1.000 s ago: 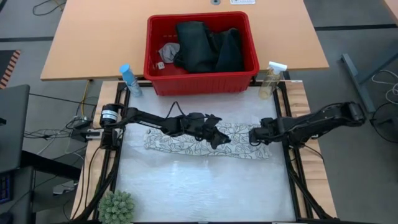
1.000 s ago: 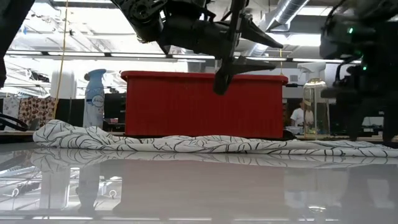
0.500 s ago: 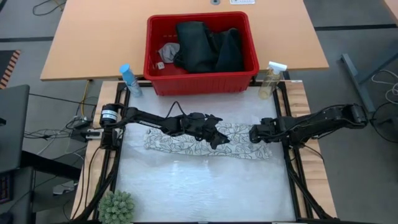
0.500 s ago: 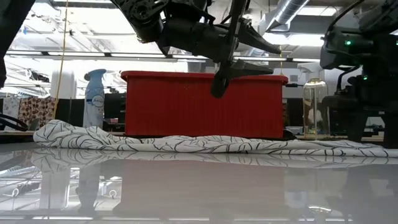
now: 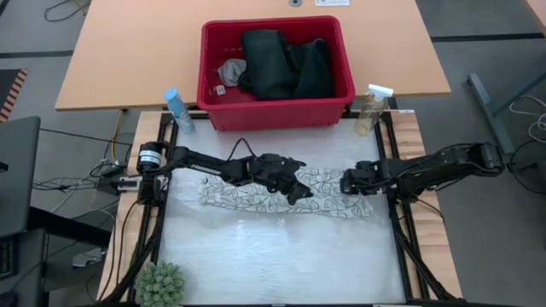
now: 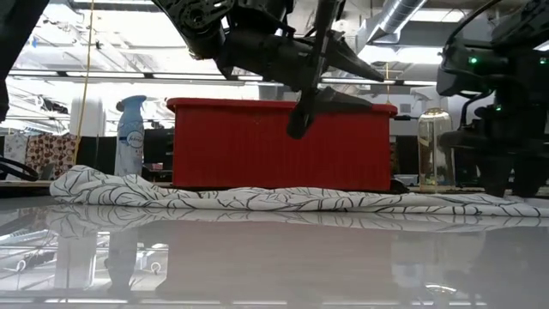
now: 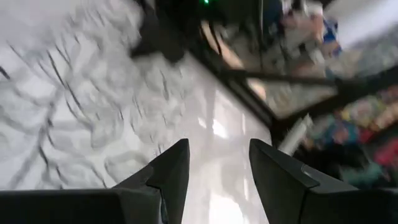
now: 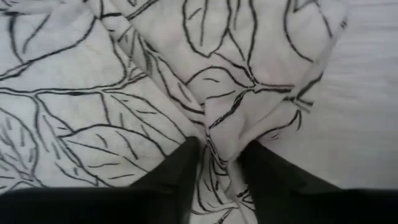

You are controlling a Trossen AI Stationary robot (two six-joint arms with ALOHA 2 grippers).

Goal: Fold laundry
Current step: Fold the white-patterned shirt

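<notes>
Leaf-print cloth being pinched at its right end

The white cloth with grey leaf print (image 5: 286, 193) is lying stretched in a long strip across the middle of the counter (image 5: 281, 256), between its left and right edges. The right gripper (image 5: 350, 183) is being pressed down at the cloth's right end, and its jaws are being closed on a bunched fold of the fabric, as the right wrist view shows. The left gripper (image 5: 300, 189) is being held well above the cloth's middle, jaws partly open with nothing between them. The dark jeans (image 5: 286, 64) and a small grey cloth (image 5: 231, 70) are lying in the red basket (image 5: 277, 112) beyond the counter's far edge.
</notes>
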